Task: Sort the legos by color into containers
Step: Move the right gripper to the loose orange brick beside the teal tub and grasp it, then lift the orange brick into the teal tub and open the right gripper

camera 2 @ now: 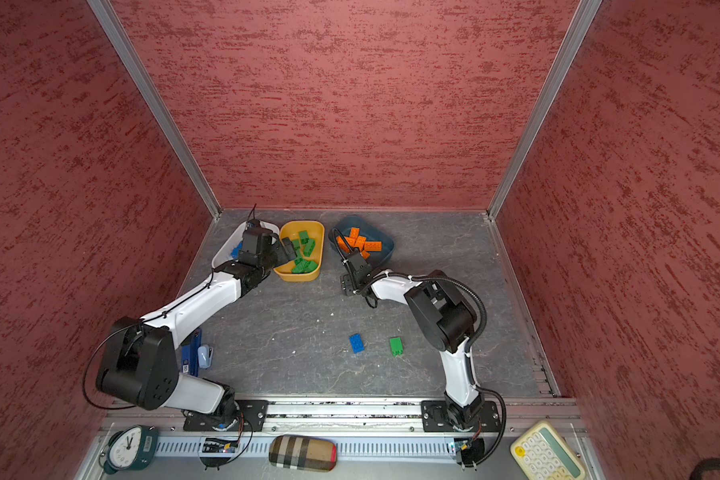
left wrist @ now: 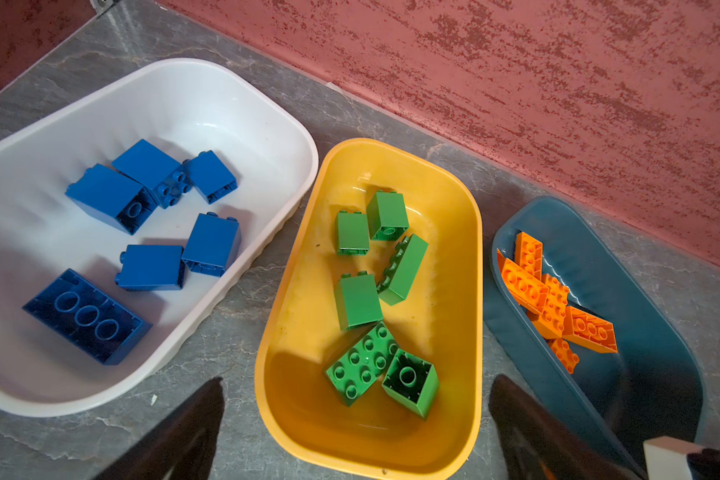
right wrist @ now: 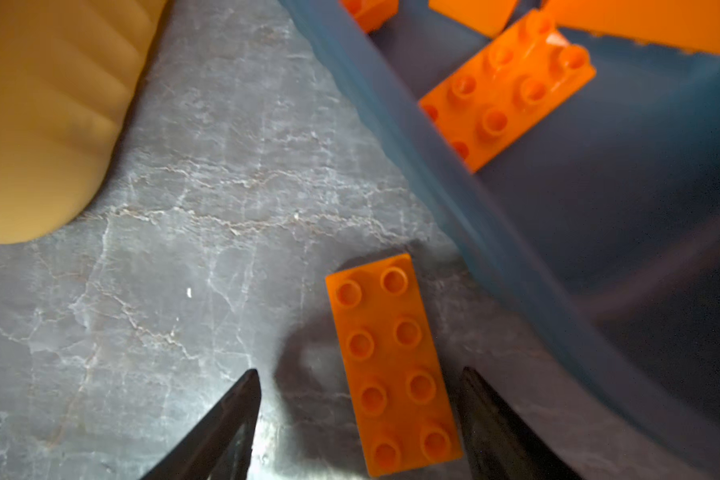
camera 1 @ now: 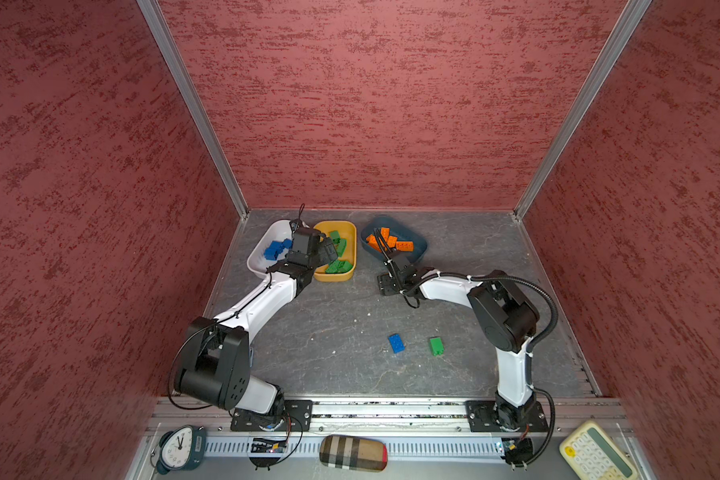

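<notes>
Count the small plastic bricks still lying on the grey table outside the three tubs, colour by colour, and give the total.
Blue studded plastic brick: 1
Green studded plastic brick: 1
Long orange studded plastic brick, beside the dark teal plastic tub, seen in the right wrist view: 1
Total: 3

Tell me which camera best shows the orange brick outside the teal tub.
Right wrist view: the orange brick lies studs up, unobstructed, inside the open right end effector, beside the teal tub. In both top views that end effector covers it; the left wrist view misses it.
</notes>
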Robot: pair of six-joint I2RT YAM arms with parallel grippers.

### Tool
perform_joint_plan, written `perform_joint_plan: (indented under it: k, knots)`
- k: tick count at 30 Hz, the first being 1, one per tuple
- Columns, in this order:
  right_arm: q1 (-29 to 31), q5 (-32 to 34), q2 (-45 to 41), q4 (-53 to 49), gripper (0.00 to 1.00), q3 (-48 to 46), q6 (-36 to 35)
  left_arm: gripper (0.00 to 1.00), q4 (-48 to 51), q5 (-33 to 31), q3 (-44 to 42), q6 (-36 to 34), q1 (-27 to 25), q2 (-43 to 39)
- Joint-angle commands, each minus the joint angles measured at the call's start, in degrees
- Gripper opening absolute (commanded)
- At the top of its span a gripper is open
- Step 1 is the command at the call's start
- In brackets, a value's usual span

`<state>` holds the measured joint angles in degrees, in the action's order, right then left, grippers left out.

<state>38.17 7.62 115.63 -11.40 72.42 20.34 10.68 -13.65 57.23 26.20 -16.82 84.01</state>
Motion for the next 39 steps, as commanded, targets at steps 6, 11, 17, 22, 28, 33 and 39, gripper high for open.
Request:
perform_joint_plan:
  k: [6, 11, 17, 22, 28, 33, 39]
  knots:
    - [1.3, 5.1, 1.9, -3.7, 0.51, 1.7, -1.2, 0.99, 0.8, 1.1, 0.7, -5.0, -0.5, -1.7]
    - [2.9, 4.2, 1.4, -3.2, 0.34, 0.4, -3.7, 0.99, 1.2, 1.0, 0.3, -5.4, -0.9, -2.2]
    - [3.2, -1.8, -5.4, 3.4, 0.24, -6.6, -7.8, 0.99, 1.9, -3.0, 0.0, -2.6, -0.8, -3.3]
    - [3.2, -3.9, -14.6, 9.4, 0.20, -11.6, -11.4, 0.99, 3.3, -3.0, 0.2, -2.4, -0.7, -3.8]
    - [-1.2, -8.0, -21.7, 19.0, 0.19, -13.6, -11.8, 0.99, 7.7, 3.0, 2.4, -1.4, -0.6, -3.4]
    - [-8.6, -13.5, -17.9, 19.5, 0.19, -8.8, -8.5, 0.99, 10.1, 7.9, 3.4, -1.3, -0.6, -3.0]
    - [-15.0, -18.0, -9.1, 10.5, 0.20, 1.5, -8.8, 1.00, 9.2, 10.4, 3.5, -2.7, -0.8, -3.2]
